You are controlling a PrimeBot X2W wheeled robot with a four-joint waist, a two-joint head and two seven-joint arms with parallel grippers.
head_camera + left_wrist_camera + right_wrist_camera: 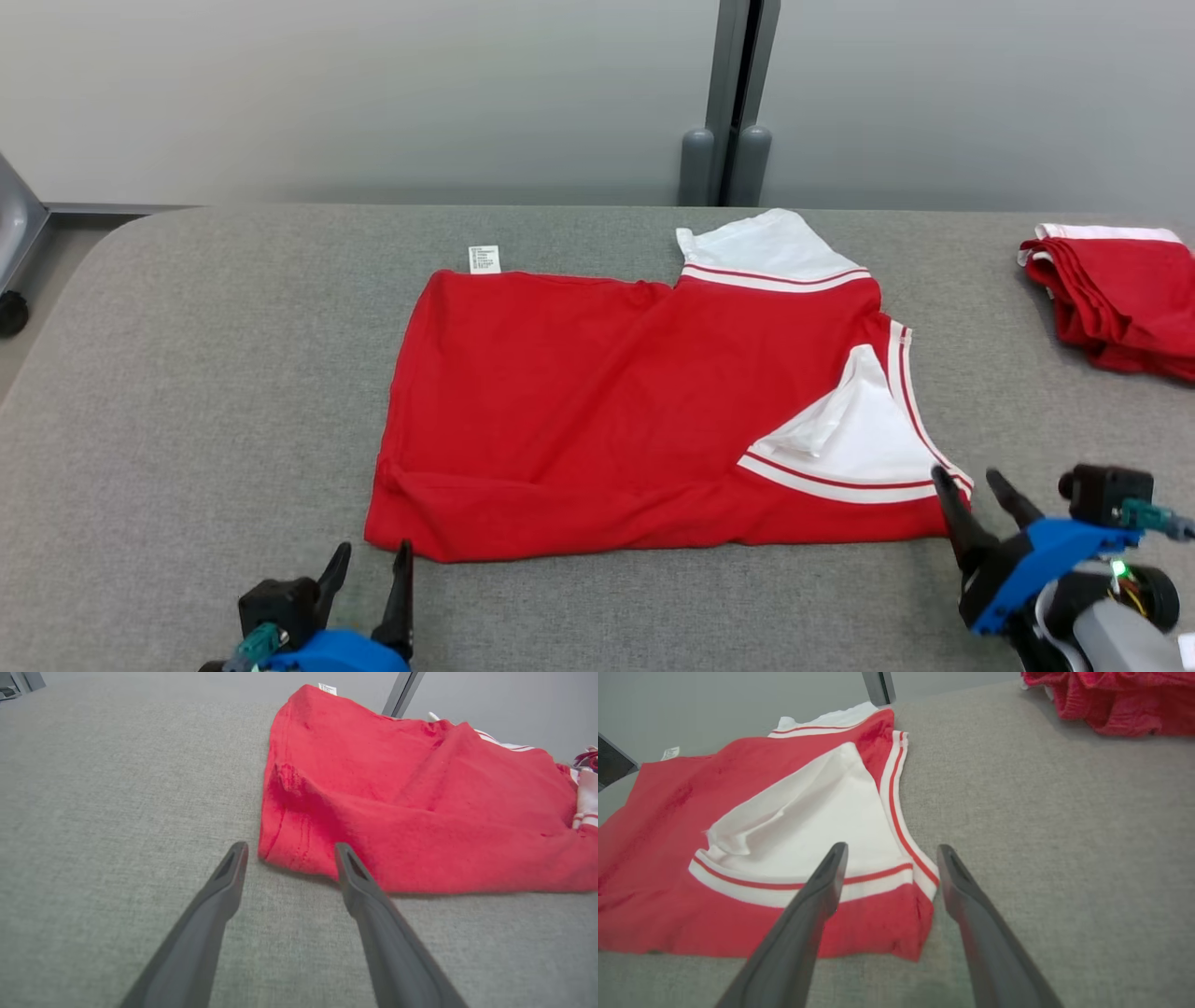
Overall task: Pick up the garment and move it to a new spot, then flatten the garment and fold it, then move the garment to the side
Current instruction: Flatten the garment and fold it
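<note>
A red garment (597,411) with white, red-striped sleeves lies spread and partly folded on the grey table (233,373); a white label sticks out at its far left corner. My left gripper (371,562) is open just in front of the garment's near left corner (280,851), nothing between its fingers. My right gripper (971,481) is open over the garment's near right corner (920,933), by the white sleeve (822,826), holding nothing.
A stack of folded red and white garments (1120,294) sits at the table's far right edge. A grey wall with a vertical post (738,103) stands behind the table. A chair wheel (11,313) shows at the far left.
</note>
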